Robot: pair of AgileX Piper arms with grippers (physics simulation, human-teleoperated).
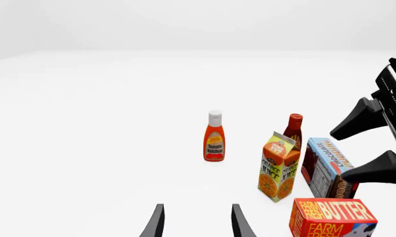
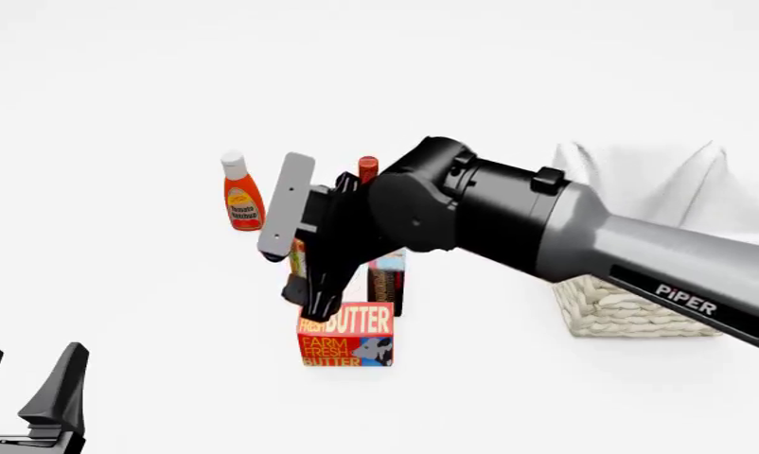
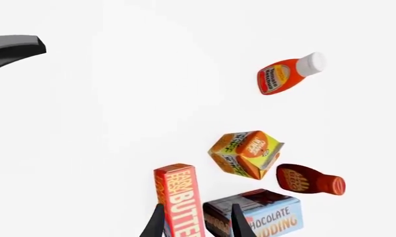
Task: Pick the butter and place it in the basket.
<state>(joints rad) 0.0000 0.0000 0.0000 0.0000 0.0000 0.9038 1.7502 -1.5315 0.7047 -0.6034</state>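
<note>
The butter [image 2: 345, 337] is a red-and-orange carton standing on the white table, in front of the other groceries. It also shows in the left wrist view [image 1: 333, 217] and the right wrist view [image 3: 178, 197]. My right gripper [image 2: 314, 301] points down just above the butter's left top edge. Its jaws are open and empty, with the carton between the fingertips in the right wrist view [image 3: 196, 224]. My left gripper [image 2: 32, 383] is open and empty at the near left, well apart from the butter. The basket [image 2: 620, 312], cream wicker with white cloth, stands to the right, partly hidden by the right arm.
Behind the butter stand an orange juice carton [image 1: 279, 168], a chocolate pudding box [image 1: 330, 168] and a dark red bottle [image 1: 294, 129], close together. A ketchup bottle [image 2: 240, 194] stands apart at the far left. The right arm [image 2: 569, 232] spans the middle of the table.
</note>
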